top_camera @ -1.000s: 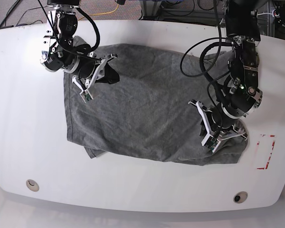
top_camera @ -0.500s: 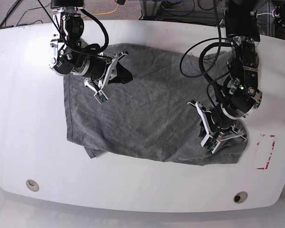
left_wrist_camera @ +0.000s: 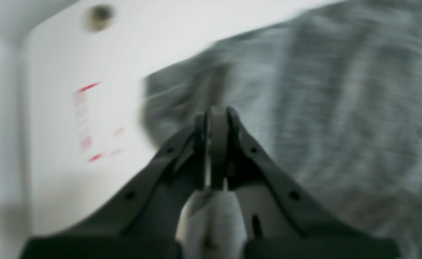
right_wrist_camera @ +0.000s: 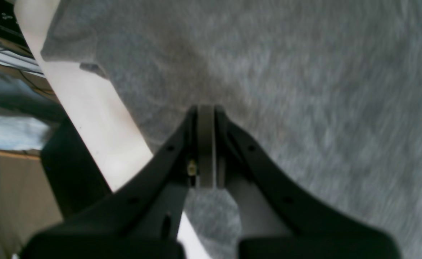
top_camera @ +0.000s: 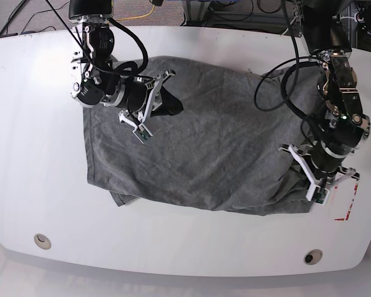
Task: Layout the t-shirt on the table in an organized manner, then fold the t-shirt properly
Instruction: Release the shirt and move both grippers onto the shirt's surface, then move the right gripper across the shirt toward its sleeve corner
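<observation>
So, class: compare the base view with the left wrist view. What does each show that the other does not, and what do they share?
Only the base view shows the right pincer over the t-shirt's far left part, both cable holes, and the shirt's whole crumpled outline. Only the left wrist view shows the left pincer up close, its jaws pressed shut with no cloth visibly between them, though it is blurred. Both show the grey shirt, the white table, the red tape rectangle and the left pincer near the shirt's edge.
</observation>
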